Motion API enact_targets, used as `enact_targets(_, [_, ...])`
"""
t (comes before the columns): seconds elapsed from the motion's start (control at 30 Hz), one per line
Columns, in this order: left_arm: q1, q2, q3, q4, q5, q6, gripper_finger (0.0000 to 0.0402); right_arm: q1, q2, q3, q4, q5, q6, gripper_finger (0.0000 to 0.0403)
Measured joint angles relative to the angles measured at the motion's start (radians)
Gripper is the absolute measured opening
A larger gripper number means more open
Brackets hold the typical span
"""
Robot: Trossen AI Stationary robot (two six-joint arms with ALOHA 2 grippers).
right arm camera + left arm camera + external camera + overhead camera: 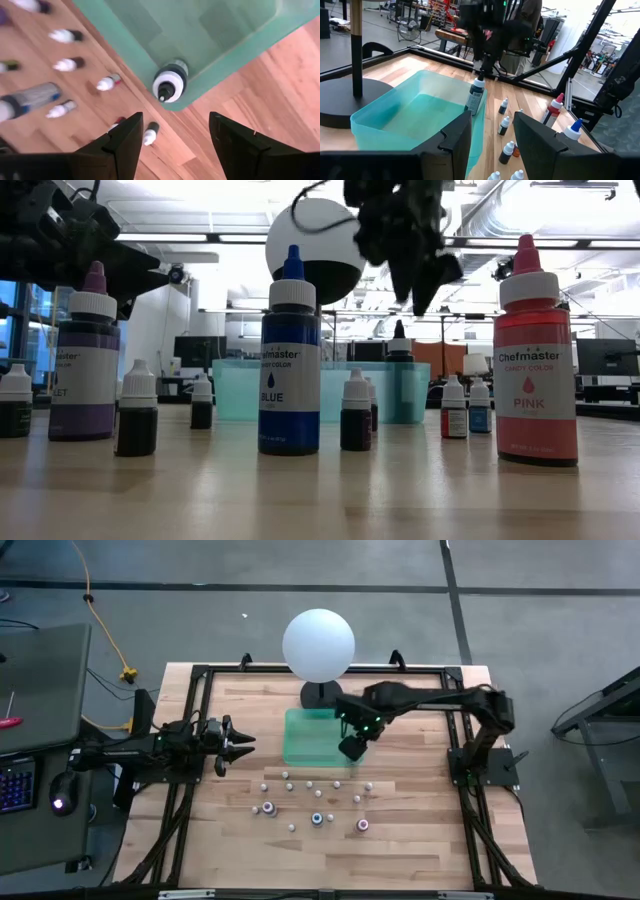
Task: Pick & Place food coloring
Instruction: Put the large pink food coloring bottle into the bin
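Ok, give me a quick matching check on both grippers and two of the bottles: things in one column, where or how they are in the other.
Things:
1. right gripper
2. left gripper
3. dark bottle
4. large pink bottle

Places or states:
a. standing on the bare table, outside the bin
b. standing upright inside the teal bin, at one corner
c. open, just above that bin corner
d. open and empty, over the table's left side, apart from the bin

Pairs: 1-c, 2-d, 3-b, 4-a
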Motion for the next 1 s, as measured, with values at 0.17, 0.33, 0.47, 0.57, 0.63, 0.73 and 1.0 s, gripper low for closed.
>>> enact_targets(0.17, [0.000,0.000,0.000,0.000,0.000,0.000,0.0147,0.000,-0.133,0.000,0.000,-0.005,-0.053,0.0218])
enact_targets(0.33, [0.000,0.000,0.000,0.000,0.000,0.000,0.0147,0.016,-0.261,0.000,-0.008,0.012,-0.167,0.0218])
enact_targets(0.47, [0.000,0.000,0.000,0.000,0.000,0.000,0.0147,0.042,-0.354,0.000,-0.016,0.022,-0.230,0.0217])
enact_targets(0.57, [0.000,0.000,0.000,0.000,0.000,0.000,0.0147,0.055,-0.413,0.000,-0.021,0.023,-0.230,0.0218])
enact_targets(0.63, [0.000,0.000,0.000,0.000,0.000,0.000,0.0147,0.068,-0.448,0.000,-0.023,0.022,-0.227,0.0217])
enact_targets(0.73, [0.000,0.000,0.000,0.000,0.000,0.000,0.0147,0.099,-0.493,0.000,-0.028,0.014,-0.220,0.0216])
enact_targets(1.0, [0.000,0.000,0.000,0.000,0.000,0.000,0.0147,0.223,-0.573,0.000,-0.022,0.029,-0.249,0.0216])
